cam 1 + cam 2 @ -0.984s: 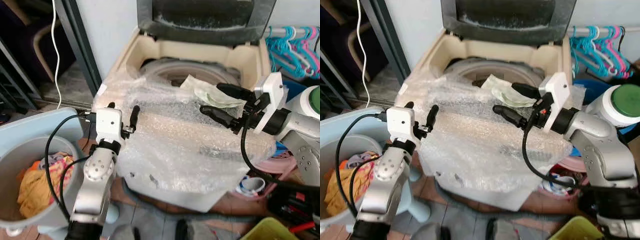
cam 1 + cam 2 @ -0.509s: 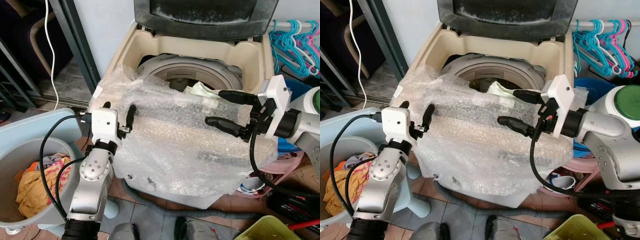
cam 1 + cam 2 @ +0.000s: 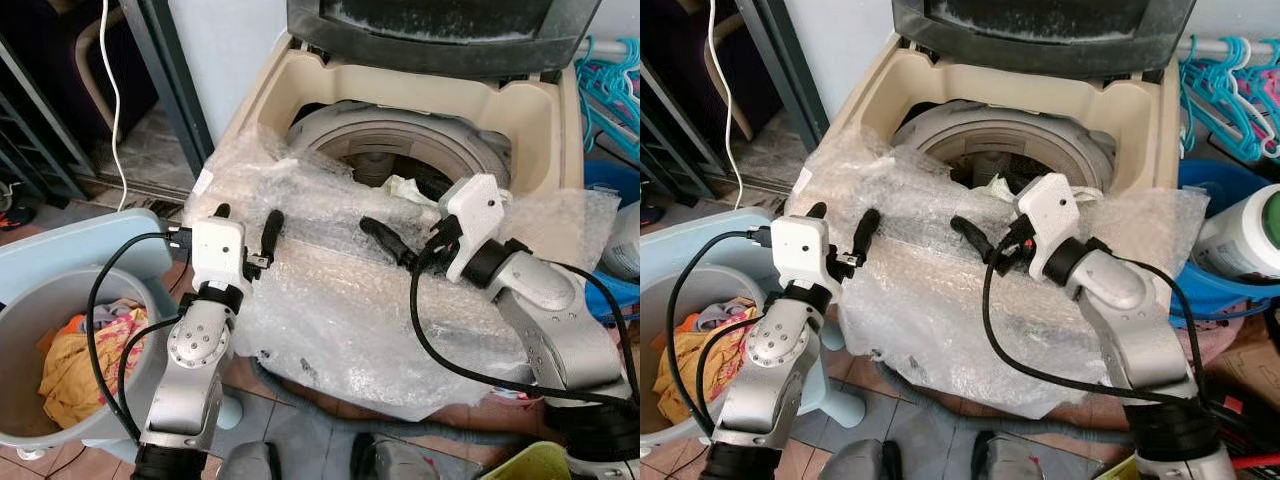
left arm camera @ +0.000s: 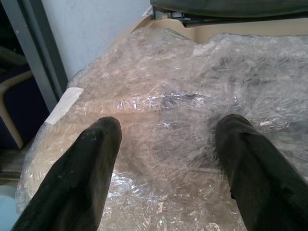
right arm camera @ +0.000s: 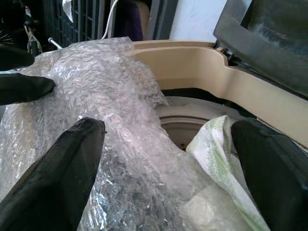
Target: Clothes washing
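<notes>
- Left eye view: a cream top-loading washing machine (image 3: 300,80) stands with its dark lid (image 3: 440,30) raised at the far side, and its round drum opening (image 3: 400,150) is exposed.
- A crumpled sheet of clear bubble wrap (image 3: 340,300) drapes over the near edge and front of the machine.
- A pale white-green cloth (image 3: 405,187) lies at the near rim of the drum, partly inside; in the right wrist view it sits between the two black fingers, touching neither.
- The right gripper (image 3: 410,225) hovers over the near rim of the drum with its fingers spread wide and nothing held.
- The left gripper (image 3: 246,225) is raised at the left near corner of the machine, just above the bubble wrap; its fingers (image 4: 82,178) are wide apart and empty.
- A grey plastic laundry basket (image 3: 25,330) stands on the floor at the near left, holding orange and yellow clothes (image 3: 70,370).
- Turquoise and pink plastic hangers (image 3: 1230,70) hang at the far right.
- A white bottle with a green cap (image 3: 1240,235) lies at the right.
</notes>
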Robot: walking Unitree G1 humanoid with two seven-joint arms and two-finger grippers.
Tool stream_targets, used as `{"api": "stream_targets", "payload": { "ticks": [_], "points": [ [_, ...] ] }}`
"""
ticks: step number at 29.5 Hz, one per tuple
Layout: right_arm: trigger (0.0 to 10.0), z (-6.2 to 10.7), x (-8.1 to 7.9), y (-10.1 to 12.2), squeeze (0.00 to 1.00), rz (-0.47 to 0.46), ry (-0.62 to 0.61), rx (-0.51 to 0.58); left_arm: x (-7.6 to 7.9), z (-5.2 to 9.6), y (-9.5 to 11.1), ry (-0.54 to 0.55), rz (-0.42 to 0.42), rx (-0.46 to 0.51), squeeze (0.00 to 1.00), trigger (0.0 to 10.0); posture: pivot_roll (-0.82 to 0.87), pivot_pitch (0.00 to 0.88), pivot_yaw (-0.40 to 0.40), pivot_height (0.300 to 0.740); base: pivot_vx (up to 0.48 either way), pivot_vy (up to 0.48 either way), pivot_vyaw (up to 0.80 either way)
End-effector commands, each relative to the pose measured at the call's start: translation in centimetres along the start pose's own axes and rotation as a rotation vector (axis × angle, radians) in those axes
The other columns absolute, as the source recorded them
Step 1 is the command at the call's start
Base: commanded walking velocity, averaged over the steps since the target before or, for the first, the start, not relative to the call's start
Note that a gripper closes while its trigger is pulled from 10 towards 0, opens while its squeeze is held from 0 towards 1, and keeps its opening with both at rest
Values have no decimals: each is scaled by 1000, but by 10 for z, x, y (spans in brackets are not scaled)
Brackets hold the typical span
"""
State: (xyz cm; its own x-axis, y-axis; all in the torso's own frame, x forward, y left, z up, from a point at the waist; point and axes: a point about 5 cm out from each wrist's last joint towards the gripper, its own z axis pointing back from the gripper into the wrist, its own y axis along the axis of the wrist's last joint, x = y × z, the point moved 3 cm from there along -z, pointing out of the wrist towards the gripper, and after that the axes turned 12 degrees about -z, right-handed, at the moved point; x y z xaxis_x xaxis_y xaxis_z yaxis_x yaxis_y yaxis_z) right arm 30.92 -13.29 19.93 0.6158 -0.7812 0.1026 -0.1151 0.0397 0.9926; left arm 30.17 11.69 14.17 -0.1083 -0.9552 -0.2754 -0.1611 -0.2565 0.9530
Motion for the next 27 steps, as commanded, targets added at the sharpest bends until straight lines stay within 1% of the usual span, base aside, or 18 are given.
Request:
{"api": "stream_targets", "payload": {
  "ticks": [1,3,5,8,9,10,13,14,15,16,18,21,22,23,24,25,26,27],
  "points": [
    [10000,1,21,18,1000,56,-113,69,-2,2,-11,8,-20,-57,0,10000,-76,118,25,740,0,0,0],
    [10000,8,62,33,1000,109,-327,117,0,3,-12,4,-20,-61,0,10000,-81,117,23,740,0,0,0],
    [10000,14,82,45,1000,150,-436,156,1,3,-12,4,-23,-62,0,10000,-80,114,21,740,0,0,0],
    [10000,20,98,58,1000,192,-525,188,1,2,-12,7,-22,-61,0,10000,-81,113,20,740,0,0,0],
    [10000,20,98,58,1000,192,-525,188,1,2,-12,7,-22,-61,0,10000,-81,113,20,740,0,0,0],
    [10000,24,105,67,1000,216,-564,216,0,2,-12,11,-23,-62,0,10000,-81,113,19,740,0,0,0],
    [10000,22,104,73,1000,213,-538,238,-1,1,-12,12,-23,-62,0,10000,-81,113,19,740,0,0,0],
    [10000,16,95,75,1000,163,-438,252,-1,1,-12,13,-23,-61,0,10000,-79,112,19,740,0,0,0],
    [10000,16,95,75,1000,163,-438,252,-1,1,-12,13,-23,-61,0,10000,-79,112,19,740,0,0,0],
    [10000,14,89,75,1000,147,-373,246,-1,1,-11,13,-23,-60,0,10000,-79,112,19,740,0,0,0],
    [10000,8,73,66,1000,81,-183,169,-1,0,-12,14,-22,-59,0,10000,-82,110,19,740,0,0,0],
    [10000,10,62,55,1000,32,-47,85,0,0,-12,11,-20,-58,0,10000,-81,109,17,740,0,0,0],
    [10000,13,58,45,1000,52,6,13,0,0,-11,8,-20,-57,0,10000,-81,109,17,740,0,0,0],
    [10000,13,58,45,1000,52,6,13,0,0,-11,8,-20,-57,0,10000,-81,109,17,740,0,0,0],
    [10000,14,64,31,898,89,-11,-63,0,0,-11,7,-20,-57,0,10000,-78,109,17,740,0,0,0],
    [10000,15,67,25,898,106,-27,-88,0,0,-11,7,-21,-57,0,10000,-78,110,18,740,0,0,0],
    [10000,15,69,20,824,118,-37,-115,0,0,-11,7,-21,-57,0,10000,-78,110,18,740,0,0,0],
    [10000,15,69,20,824,118,-37,-115,0,0,-11,7,-21,-57,0,10000,-78,110,18,740,0,0,0]
  ]
}}
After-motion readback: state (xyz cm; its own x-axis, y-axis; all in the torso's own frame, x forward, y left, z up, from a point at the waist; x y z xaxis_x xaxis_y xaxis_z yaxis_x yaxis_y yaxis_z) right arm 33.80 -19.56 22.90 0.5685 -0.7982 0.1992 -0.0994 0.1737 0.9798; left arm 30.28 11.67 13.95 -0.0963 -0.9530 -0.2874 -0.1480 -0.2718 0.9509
